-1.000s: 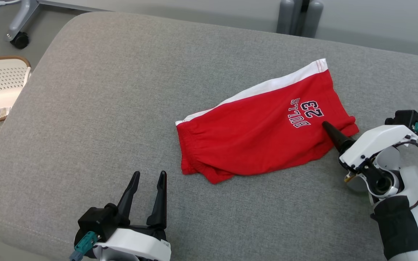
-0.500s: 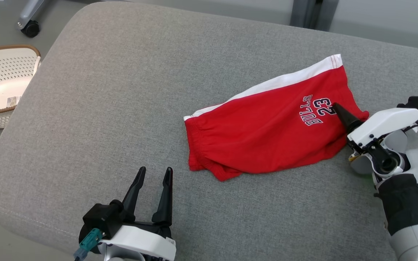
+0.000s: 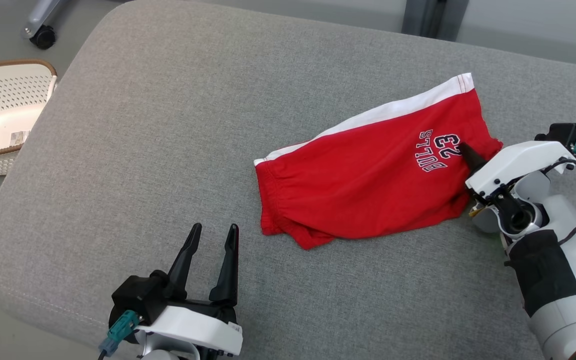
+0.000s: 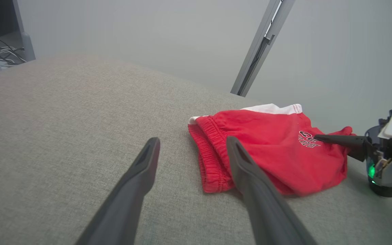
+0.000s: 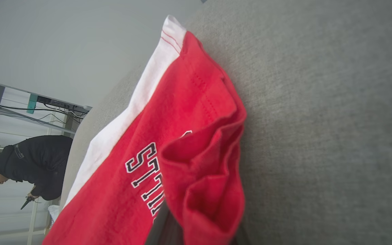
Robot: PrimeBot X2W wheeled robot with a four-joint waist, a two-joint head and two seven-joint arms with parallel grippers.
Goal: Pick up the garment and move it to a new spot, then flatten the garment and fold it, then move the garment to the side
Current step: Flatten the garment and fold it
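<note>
- Grips the leg hem of the red shorts (image 3: 363, 185) with the right end effector (image 3: 464, 150), closed tight.
- Holds the left end effector (image 3: 215, 230) wide apart, empty, shorts ahead-right of it, not touching.

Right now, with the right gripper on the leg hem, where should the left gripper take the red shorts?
I'd take the gathered waistband at its near corner, coming in low from the robot's left. That thick edge of the red shorts faces the open left gripper, opposite the right gripper's hold.
</note>
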